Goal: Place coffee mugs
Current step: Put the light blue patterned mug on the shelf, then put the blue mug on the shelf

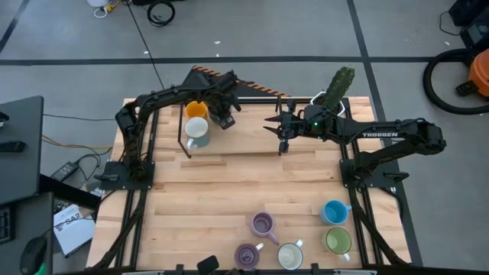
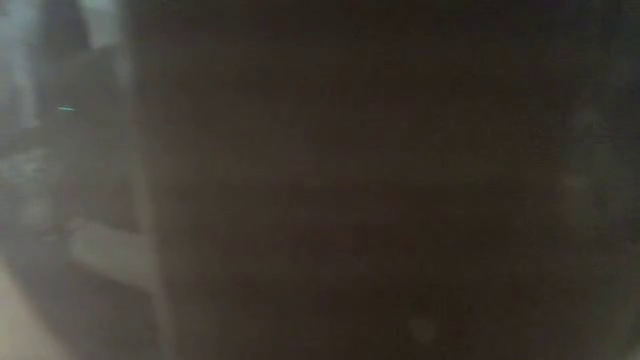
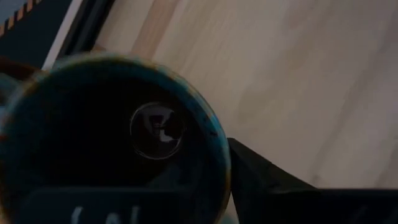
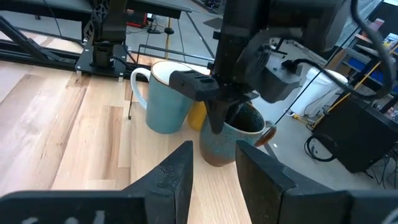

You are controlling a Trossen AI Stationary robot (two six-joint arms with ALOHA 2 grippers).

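My left gripper (image 1: 224, 116) is at the table's far middle, shut on the speckled teal mug (image 4: 231, 142). That mug stands next to the orange mug (image 1: 196, 109) and a light blue mug (image 1: 196, 130), which rest on their bases. My right gripper (image 4: 214, 168) is open and hovers to the right of this group, pointing at it and touching nothing. Two purple mugs (image 1: 262, 224) (image 1: 246, 256), a white mug (image 1: 290, 256), the blue mug (image 1: 334, 212) and the green mug (image 1: 338, 241) stand near the table's near edge. The low view is dark and shows none of them. My left gripper holds the speckled teal mug by its rim (image 4: 219, 127) from above, fingers pointing down. One finger is inside the cup and the other finger (image 3: 261, 180) is outside its wall. The mug is upright. I cannot tell whether its base touches the table.
The white angular pot with the green cactus (image 1: 336, 88) stands at the far right corner behind my right arm. A bare stretch of wooden table (image 1: 229, 183) lies between the far group and the near mugs. Something dark fills the low view.
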